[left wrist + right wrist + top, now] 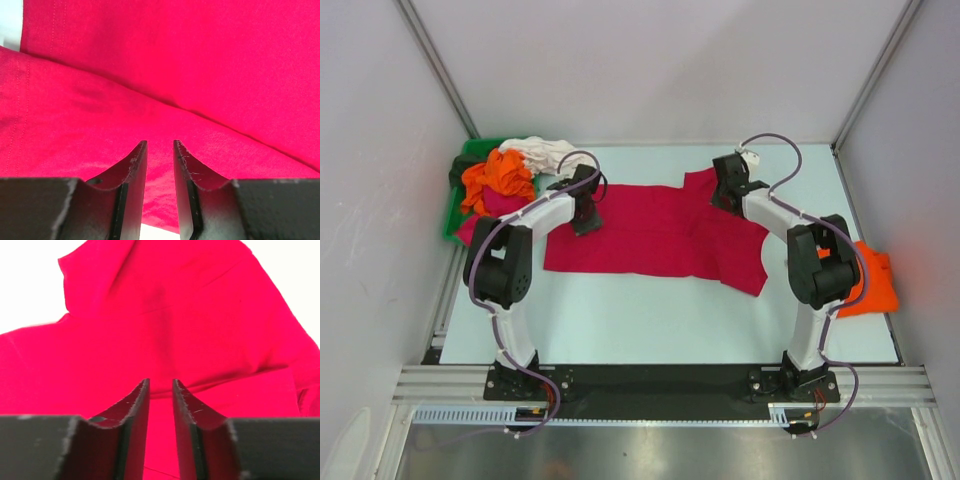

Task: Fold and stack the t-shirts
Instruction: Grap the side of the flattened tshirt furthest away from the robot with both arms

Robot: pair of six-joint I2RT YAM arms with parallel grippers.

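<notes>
A large crimson-red t-shirt (655, 235) lies spread across the middle of the table, with one sleeve pointing to the back right and a flap at the front right. My left gripper (585, 222) hovers over its left edge; in the left wrist view the gripper (160, 145) has its jaws a narrow gap apart with nothing between them, above the red cloth (175, 75). My right gripper (725, 195) is over the shirt's back right part. In the right wrist view it (160, 382) is also narrowly open and empty over red cloth (165, 315).
A green bin (453, 215) at the back left holds a heap of orange (500, 178), white (540, 152), dark and magenta shirts. A folded orange shirt (875, 285) lies at the table's right edge, beside the right arm. Walls enclose the table.
</notes>
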